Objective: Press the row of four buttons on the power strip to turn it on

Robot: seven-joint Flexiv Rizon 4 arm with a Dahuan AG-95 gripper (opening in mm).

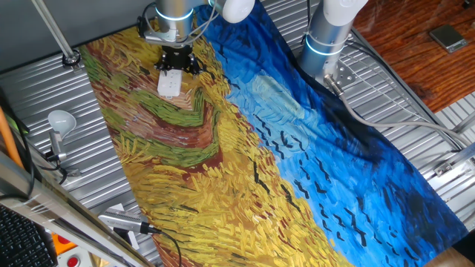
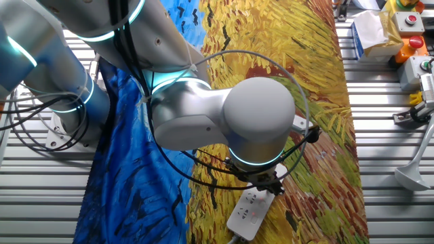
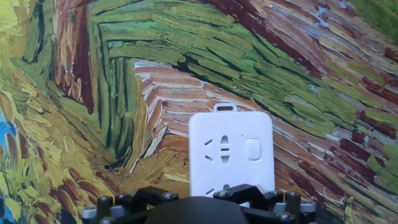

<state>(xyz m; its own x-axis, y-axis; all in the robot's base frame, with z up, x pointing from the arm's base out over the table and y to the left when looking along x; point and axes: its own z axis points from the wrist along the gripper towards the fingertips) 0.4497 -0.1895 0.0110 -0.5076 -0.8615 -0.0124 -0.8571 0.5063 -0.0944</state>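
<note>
A painted cloth [image 1: 245, 163] covers the table here, swirling yellow wheat strokes on one side and deep blue sky with black birds on the other, spread over a ribbed metal tabletop [image 1: 104, 178]. Beyond the blue edge there is dark red wooden flooring [image 1: 415, 59]. At the yellow side a round white ladle sits on the ribbed metal, and nearby lies a silver handheld tool [image 1: 122, 220] with a black cable. From the other fixed view, a grey box with a red button [image 2: 410, 24] and an orange-topped item crowd the far corner.

Now the arm [image 2: 224, 118]: big silver joints ringed in glowing cyan, bent right over the cloth, cables looping round it. The gripper [image 1: 177, 62] hangs directly above the power strip [image 1: 170, 82], black body pointing straight down at its near end. The white bar lies flat on the brown and green brushstrokes, near one end of the cloth.

The hand view looks along the strip [image 3: 231, 154]: socket slots in the middle, one rounded button [image 3: 253, 149] to the side, a small loop at the far end. The gripper's dark housing [image 3: 199, 208] fills the bottom edge. The fingertips are hidden in every view, but the claw is wide open; whether it is touching the strip cannot be told.
</note>
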